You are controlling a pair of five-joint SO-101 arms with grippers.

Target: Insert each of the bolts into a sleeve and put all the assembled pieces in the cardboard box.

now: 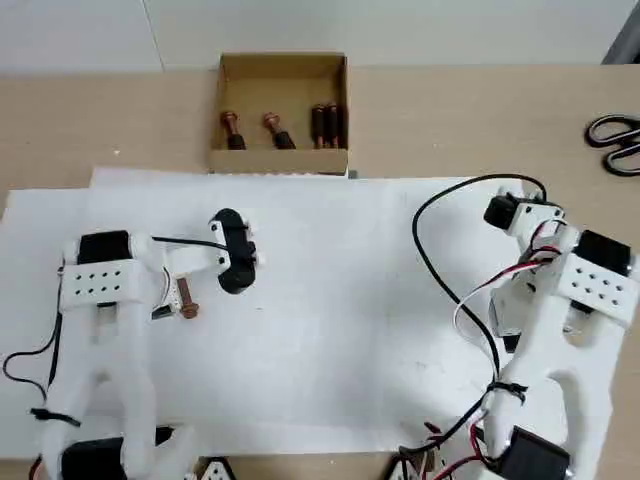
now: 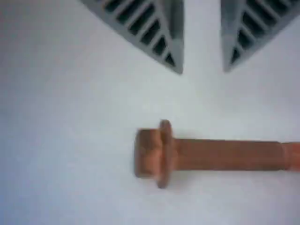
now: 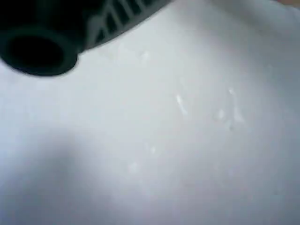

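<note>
A copper bolt [image 1: 187,298] lies flat on the white sheet [image 1: 340,300] beside the left arm. In the left wrist view the bolt [image 2: 211,153] rests just off the tips of my left gripper [image 2: 201,69], which is open, with nothing between its grey fingers [image 2: 161,40]. My right gripper [image 3: 79,33] is shut on a black sleeve [image 3: 35,51] whose open end faces the camera, held above the sheet. In the high view this gripper [image 1: 507,325] sits tucked under the right arm. The cardboard box [image 1: 282,160] at the back holds several assembled pieces [image 1: 328,123].
Black scissors [image 1: 615,143] lie on the bare table at the far right. Black cables [image 1: 445,270] loop across the sheet by the right arm. Free room spans the sheet between the two arms and in front of the box.
</note>
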